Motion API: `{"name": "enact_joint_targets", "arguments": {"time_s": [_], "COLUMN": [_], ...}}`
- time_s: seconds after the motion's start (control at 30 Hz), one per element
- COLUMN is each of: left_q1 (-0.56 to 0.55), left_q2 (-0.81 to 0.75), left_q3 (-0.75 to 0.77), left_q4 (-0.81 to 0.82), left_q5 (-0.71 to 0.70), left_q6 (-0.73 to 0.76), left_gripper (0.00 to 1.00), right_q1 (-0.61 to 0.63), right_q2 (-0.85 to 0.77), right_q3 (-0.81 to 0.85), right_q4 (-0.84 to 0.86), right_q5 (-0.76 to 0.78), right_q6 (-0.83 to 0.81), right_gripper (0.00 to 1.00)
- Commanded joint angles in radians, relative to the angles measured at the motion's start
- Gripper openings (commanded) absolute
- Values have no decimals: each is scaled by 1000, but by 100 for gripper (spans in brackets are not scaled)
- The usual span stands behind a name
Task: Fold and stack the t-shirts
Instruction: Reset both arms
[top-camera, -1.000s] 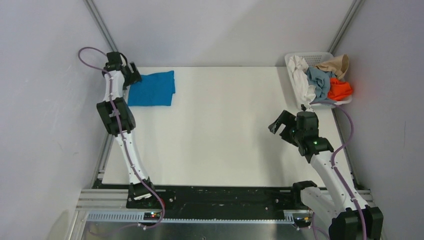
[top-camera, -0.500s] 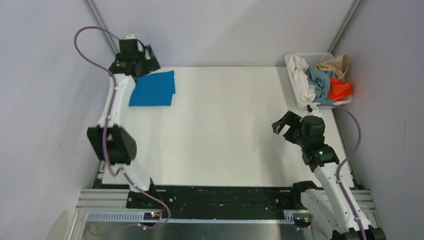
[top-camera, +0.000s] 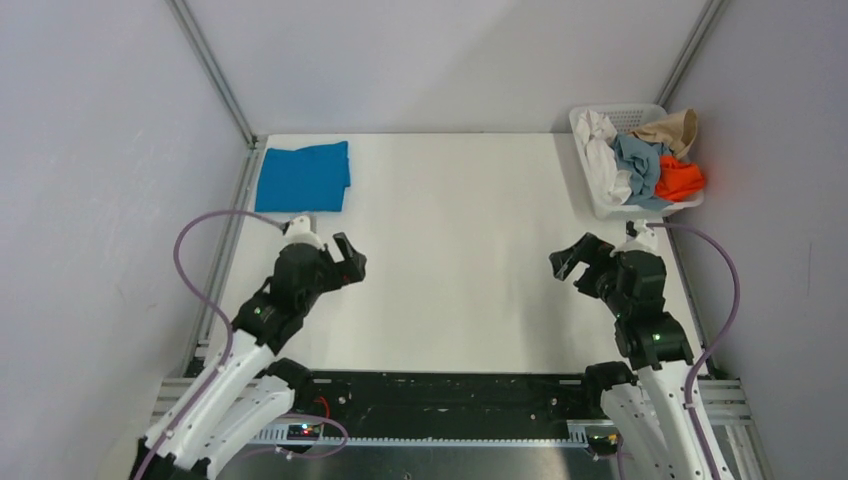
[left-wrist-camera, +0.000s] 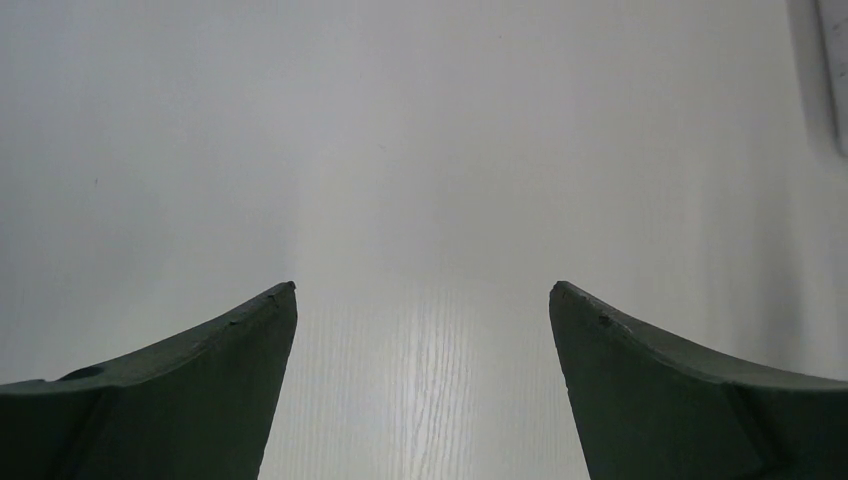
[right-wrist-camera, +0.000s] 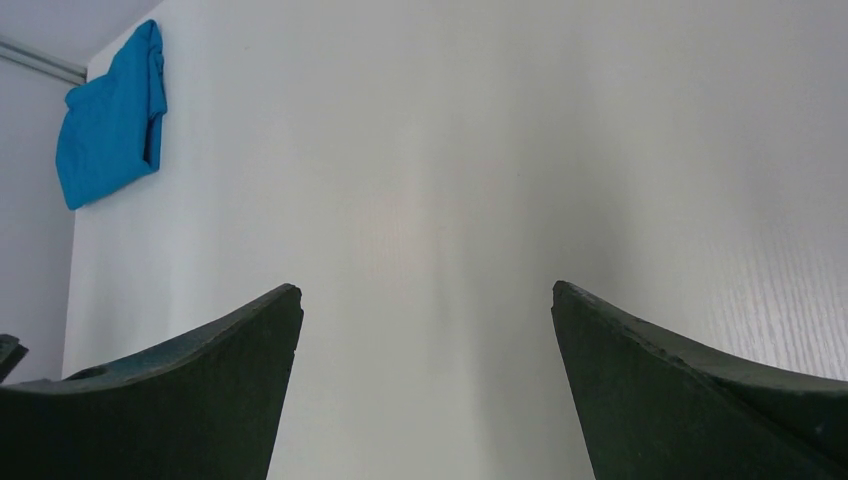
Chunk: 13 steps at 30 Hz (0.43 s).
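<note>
While all four fingers gape empty, one t-shirt lies folded, four others crumpled.

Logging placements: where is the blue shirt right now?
In the top view the blue shirt lies folded at the far left corner of the table, opposite the basket at far right.

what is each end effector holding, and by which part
Nothing. The left end effector and the right end effector are both open and empty above the table.
</note>
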Motion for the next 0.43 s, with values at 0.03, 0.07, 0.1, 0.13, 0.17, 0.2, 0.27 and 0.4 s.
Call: {"name": "enact_joint_targets", "arguments": {"time_s": [0.03,0.07,0.1,0.13,0.17,0.2,0.27,0.4], "left_q1": [-3,-3,-3,-3,-3,-3,-3,-4], "left_q2": [-242,-292,-315,-352,-365,-383,-397,-391], "left_q3": [-91,-113,-122,-133,-137,-143,-153,-157], "left_q4": [61,58,49,44,31,26,21,17], "left_q5": [-28,-28,-27,-23,-22,-20,-18,-14], "left_q6": [-56,-60,-61,-63,-66,-73,-77,-81], "left_gripper": [100,100,100,100,100,100,100,100], "right_q1": [-4,-5,-4,-3,-3,-4,-4,-4], "right_q2": [-94,-105,-125,-135,-154,-170,-193,-212], "right_q3": [4,5,5,2,-3,-6,-23,-41], "right_q4": [-48,-56,-72,-78,-85,-89,-88,-95], "right_q5": [83,104,112,124,126,127,124,130], "right_q6": [-8,-15,-19,-26,-28,-28,-29,-26], "right_gripper": [99,99,99,99,100,99,99,100]}}
